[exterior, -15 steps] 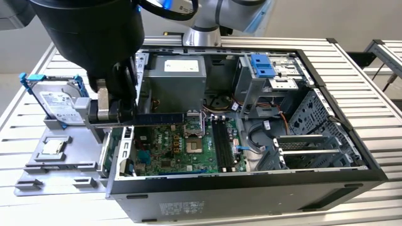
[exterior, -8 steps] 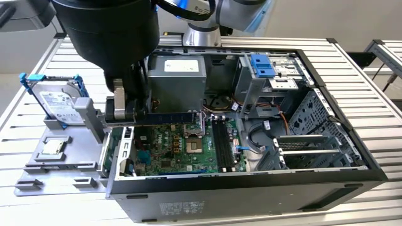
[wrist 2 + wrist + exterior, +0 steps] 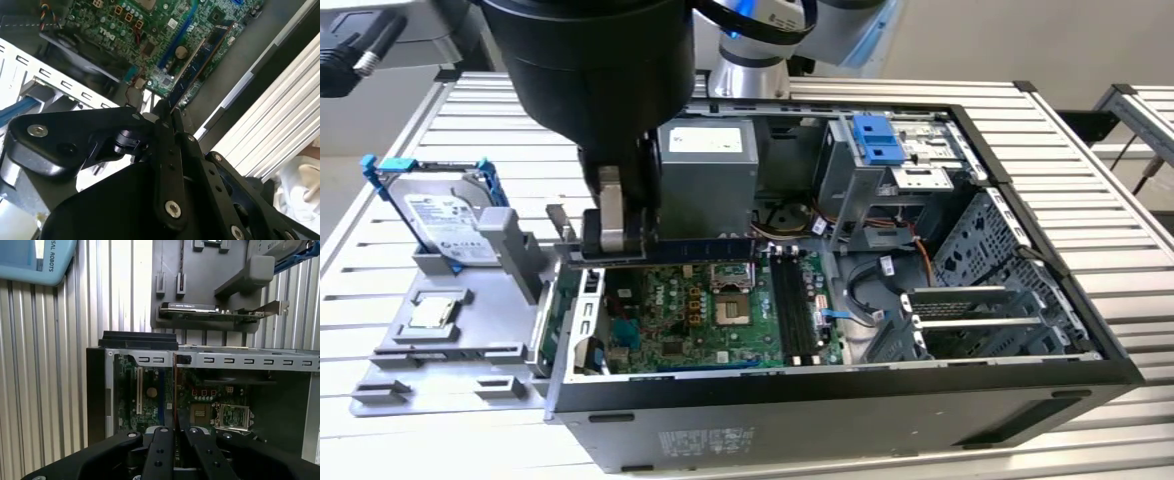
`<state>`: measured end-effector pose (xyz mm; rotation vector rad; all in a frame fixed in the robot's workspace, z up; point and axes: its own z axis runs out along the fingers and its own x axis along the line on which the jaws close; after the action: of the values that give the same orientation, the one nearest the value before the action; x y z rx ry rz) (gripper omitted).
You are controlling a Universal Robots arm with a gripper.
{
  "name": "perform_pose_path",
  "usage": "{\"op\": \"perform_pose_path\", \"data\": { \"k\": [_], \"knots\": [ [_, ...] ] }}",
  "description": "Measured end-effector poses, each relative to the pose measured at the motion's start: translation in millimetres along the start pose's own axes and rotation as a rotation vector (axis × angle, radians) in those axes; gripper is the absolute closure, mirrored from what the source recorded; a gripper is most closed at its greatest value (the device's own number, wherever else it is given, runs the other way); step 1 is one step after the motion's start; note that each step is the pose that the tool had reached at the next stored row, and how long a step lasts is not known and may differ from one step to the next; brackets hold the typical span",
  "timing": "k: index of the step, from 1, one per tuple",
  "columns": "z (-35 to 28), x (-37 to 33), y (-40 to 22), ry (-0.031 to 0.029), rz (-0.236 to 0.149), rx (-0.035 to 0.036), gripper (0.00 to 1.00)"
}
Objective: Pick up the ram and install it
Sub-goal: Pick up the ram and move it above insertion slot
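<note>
My gripper point(image 3: 616, 240) is shut on the ram point(image 3: 714, 243), a long thin dark blue stick held on edge. It hangs over the far part of the green motherboard point(image 3: 707, 310) inside the open computer case point(image 3: 854, 400). In the second wrist view the fingers point(image 3: 165, 145) clamp one end of the ram point(image 3: 202, 55), and its row of chips points away over the board. The first wrist view shows the ram point(image 3: 174, 390) edge-on as a thin line rising from the gripper point(image 3: 174, 431). The long black memory slots point(image 3: 794, 300) lie to the exterior view's right of the gripper.
A grey fixture tray point(image 3: 440, 345) at the exterior view's left carries a hard drive in a blue frame point(image 3: 440, 215) and a processor chip point(image 3: 434, 312). Power supply point(image 3: 707, 160) and blue-topped drive cage point(image 3: 878, 140) stand at the case's far side. A card point(image 3: 200, 310) rests on the fixture.
</note>
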<state>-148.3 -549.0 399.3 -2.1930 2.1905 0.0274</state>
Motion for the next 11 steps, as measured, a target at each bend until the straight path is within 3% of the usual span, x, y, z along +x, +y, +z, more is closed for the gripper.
{"op": "perform_pose_path", "data": {
  "k": [11],
  "knots": [
    [0.4, -0.2, -20.0, 0.0, -0.002, -0.0001, 1.0]
  ]
}}
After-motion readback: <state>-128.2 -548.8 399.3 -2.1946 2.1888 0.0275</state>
